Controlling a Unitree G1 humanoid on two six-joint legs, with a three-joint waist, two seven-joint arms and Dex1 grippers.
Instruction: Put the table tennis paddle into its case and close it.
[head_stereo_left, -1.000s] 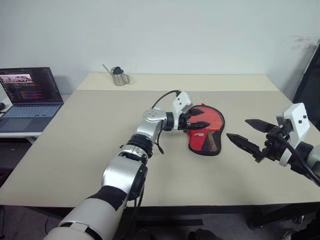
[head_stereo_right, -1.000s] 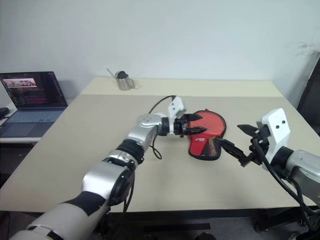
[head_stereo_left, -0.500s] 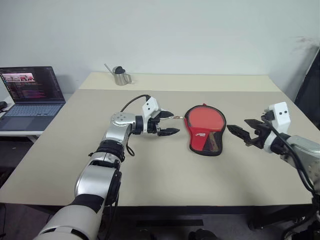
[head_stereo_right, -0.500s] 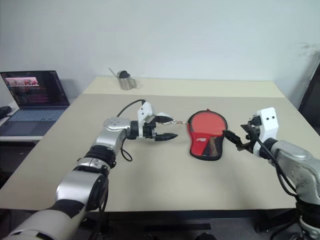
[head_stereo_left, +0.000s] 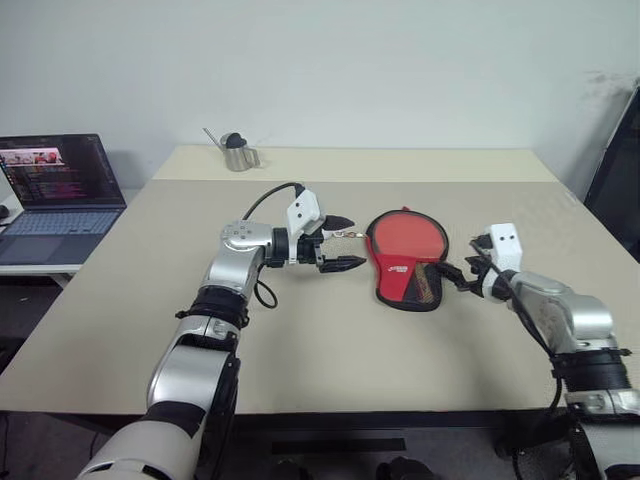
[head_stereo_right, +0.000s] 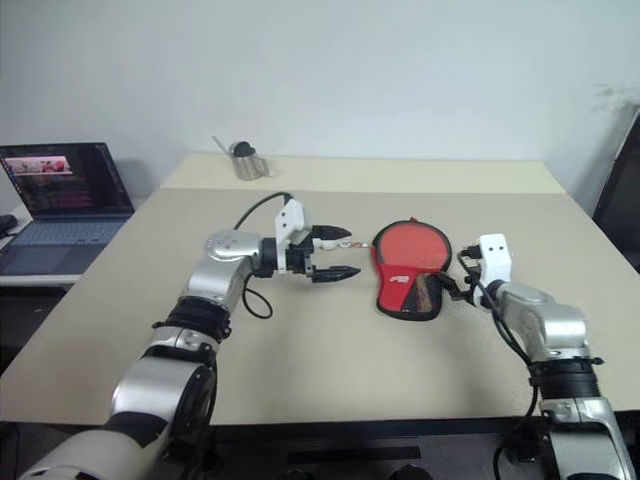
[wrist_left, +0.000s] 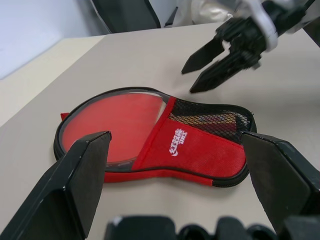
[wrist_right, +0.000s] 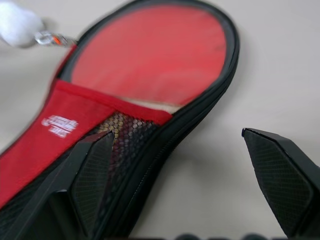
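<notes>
left gripper (head_stereo_left: 338, 244): wide open, empty, just left of case, pointing at it | right gripper (head_stereo_left: 458, 272): wide open, empty, at case's right edge | case (head_stereo_left: 408, 259): flat mid-table, red logo face up | paddle (wrist_left: 120, 115): red face showing inside case | table (head_stereo_left: 420, 170)

A beige table (head_stereo_left: 150, 300) is seen, with the case (head_stereo_left: 408, 257) laid flat on it just right of centre. A small metal pitcher (head_stereo_left: 238, 152) is set at ten o'clock from the case, near the far edge.
</notes>
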